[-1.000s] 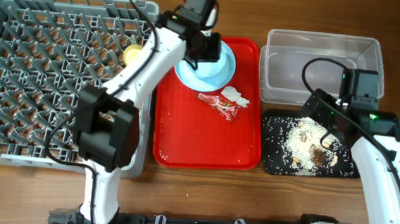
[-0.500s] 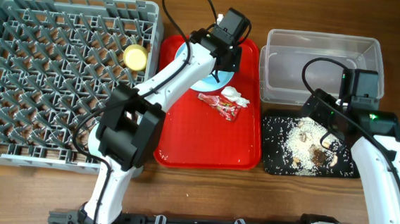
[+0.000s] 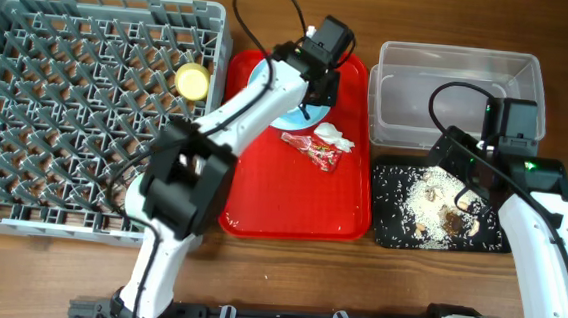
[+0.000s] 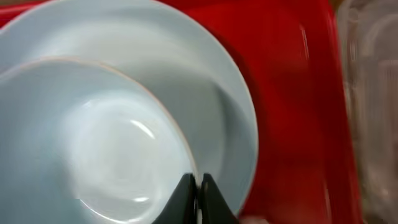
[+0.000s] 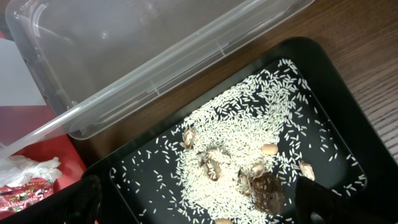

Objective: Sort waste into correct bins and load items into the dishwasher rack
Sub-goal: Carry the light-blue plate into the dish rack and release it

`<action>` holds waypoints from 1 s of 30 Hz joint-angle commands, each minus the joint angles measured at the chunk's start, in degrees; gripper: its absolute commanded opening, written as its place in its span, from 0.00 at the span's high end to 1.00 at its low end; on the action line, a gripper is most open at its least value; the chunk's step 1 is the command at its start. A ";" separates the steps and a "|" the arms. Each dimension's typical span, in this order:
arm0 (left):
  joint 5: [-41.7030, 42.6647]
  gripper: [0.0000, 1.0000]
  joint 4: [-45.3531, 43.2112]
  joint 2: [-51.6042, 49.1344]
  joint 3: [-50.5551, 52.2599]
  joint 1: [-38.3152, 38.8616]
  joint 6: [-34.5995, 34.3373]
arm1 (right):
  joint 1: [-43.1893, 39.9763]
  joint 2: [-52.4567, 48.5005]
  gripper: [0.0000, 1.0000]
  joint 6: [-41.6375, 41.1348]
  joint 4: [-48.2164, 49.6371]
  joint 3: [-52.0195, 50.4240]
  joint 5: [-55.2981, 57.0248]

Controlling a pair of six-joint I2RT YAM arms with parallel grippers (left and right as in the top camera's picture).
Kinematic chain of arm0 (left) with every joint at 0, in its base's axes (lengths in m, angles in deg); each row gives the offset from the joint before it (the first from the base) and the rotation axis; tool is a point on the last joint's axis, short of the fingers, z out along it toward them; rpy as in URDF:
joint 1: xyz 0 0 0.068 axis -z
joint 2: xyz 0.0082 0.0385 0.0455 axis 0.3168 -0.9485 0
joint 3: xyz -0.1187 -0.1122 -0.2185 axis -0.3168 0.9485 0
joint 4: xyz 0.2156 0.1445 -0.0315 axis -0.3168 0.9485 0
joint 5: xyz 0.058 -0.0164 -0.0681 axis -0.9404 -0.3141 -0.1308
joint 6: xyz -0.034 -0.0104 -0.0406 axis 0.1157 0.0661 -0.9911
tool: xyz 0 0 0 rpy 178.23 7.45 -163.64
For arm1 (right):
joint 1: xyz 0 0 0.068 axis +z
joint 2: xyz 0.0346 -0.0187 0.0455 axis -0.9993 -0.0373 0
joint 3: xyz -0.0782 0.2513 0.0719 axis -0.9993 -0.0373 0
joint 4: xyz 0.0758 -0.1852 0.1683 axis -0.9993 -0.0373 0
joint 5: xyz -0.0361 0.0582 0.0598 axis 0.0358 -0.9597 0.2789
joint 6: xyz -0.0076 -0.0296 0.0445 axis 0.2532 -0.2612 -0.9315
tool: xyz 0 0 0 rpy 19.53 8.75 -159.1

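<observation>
A light blue bowl sits on a light blue plate at the far end of the red tray. My left gripper is shut on the bowl's rim; from overhead my left gripper covers most of the plate. A red wrapper and a white tissue lie mid-tray. My right gripper is open and empty, low over the black tray, which holds rice and brown food scraps. The yellow cup stands in the grey rack. The green bowl is out of view.
The clear tub stands behind the black tray, right of the red tray; it also shows in the right wrist view. The tissue and wrapper show at that view's left edge. Bare wood runs along the table's front.
My left arm has swung to the right over the bowl and plate and now covers them. The last half second shows my left gripper closing on the bowl. The right arm has not moved.
</observation>
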 commanded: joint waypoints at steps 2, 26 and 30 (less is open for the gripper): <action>19.80 0.96 10.23 18.21 -3.74 -7.19 4.61 | -0.04 -0.39 0.00 0.59 0.13 0.59 -0.11; 83.62 0.96 29.29 24.26 32.26 -56.63 48.48 | -0.04 -0.39 0.00 0.57 0.13 0.59 -0.09; 83.62 0.96 27.74 20.85 33.92 -56.70 47.47 | -0.04 -0.39 0.00 0.57 0.11 0.59 -0.09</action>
